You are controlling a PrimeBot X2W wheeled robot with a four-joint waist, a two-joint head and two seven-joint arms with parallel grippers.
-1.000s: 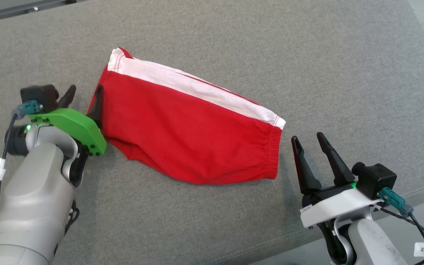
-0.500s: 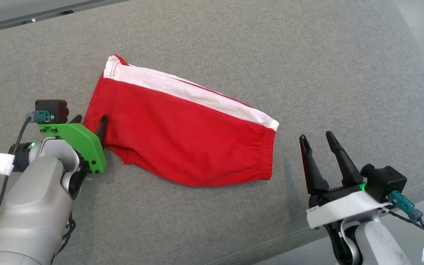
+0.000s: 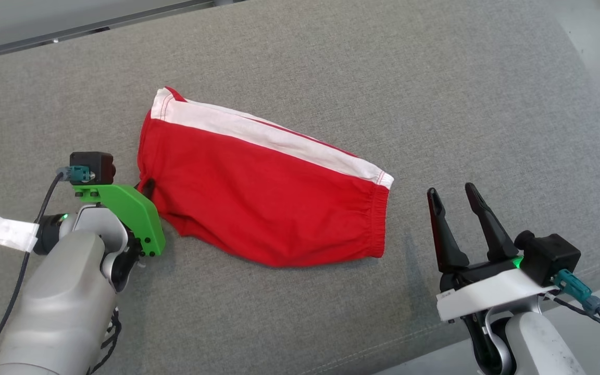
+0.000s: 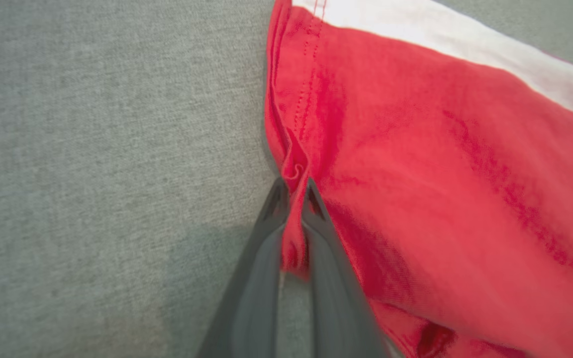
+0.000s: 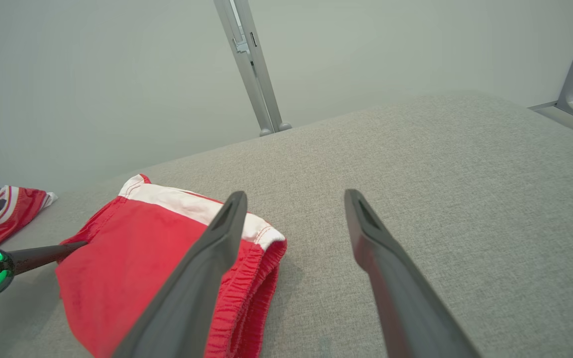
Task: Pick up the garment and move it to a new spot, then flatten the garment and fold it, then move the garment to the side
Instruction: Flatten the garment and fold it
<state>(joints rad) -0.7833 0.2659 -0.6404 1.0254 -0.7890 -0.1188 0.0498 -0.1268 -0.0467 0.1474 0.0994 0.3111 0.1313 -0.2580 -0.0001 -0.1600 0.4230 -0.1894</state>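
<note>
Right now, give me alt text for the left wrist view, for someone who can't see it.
The left hand is shut on a pinched fold at the edge of the red garment, lying on grey upholstery. A white band crosses its upper right.

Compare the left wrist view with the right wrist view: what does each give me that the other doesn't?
Left wrist view: the grip itself, with the left gripper shut on a bunched fold at the edge of the red garment.
Right wrist view: the right gripper open beside the elastic waistband, and a second red-and-white garment farther along the grey cushion.
Both: the red garment with its white stripe on the grey cushion, and the left gripper at its edge.
</note>
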